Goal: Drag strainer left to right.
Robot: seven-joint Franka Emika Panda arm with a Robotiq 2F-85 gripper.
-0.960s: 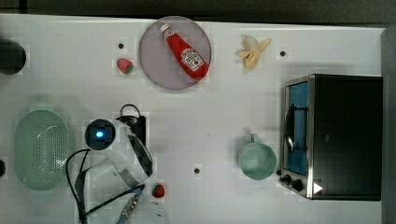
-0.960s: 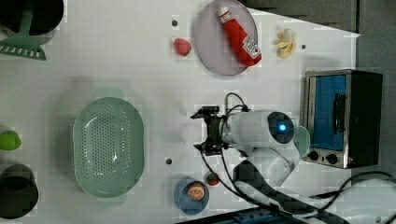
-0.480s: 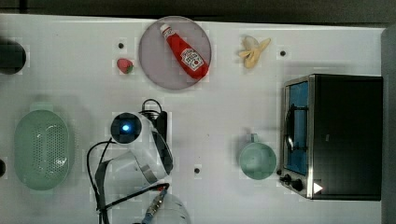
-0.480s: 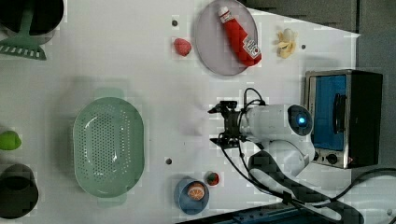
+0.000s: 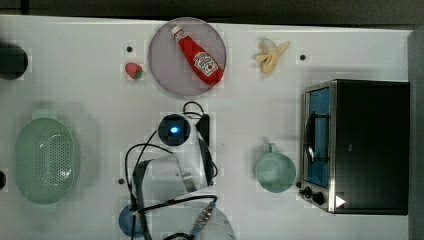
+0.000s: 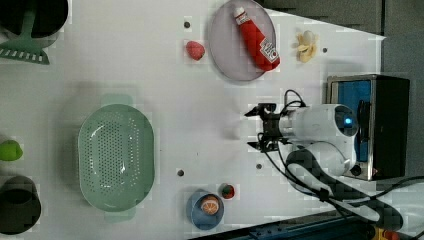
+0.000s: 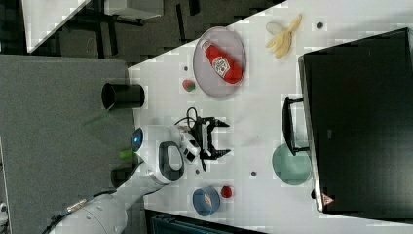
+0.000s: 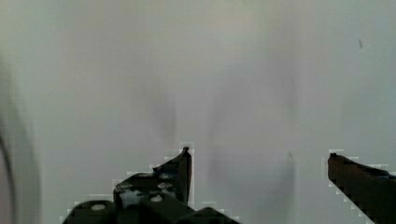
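**Strainer not yet touched; the whole drag is left to do**

Strainer, the large pale mint-green oval plastic colander (image 6: 116, 159), sits at the left view's left end of the white surface (image 6: 150, 65), well apart from the arm. Your gripper (image 6: 254, 131) hangs over bare surface near the middle with its fingers spread wide and nothing between them; the wrist view shows the two dark fingertips (image 8: 184, 165) above plain white. By my reading, you have the approach, the contact and the drag itself all ahead of you.

Along the strainer's path across the top view sit the small round mint-green cup with a handle (image 5: 275, 172) and the black toaster oven (image 5: 357, 145); these limit how far you can drag. The grey plate (image 5: 170, 75) with the red ketchup bottle (image 5: 199, 56), the strawberry (image 5: 133, 70) and the banana (image 5: 271, 54) lie off to one side. The blue bowl (image 6: 198, 215) stands well to the right of the strainer.
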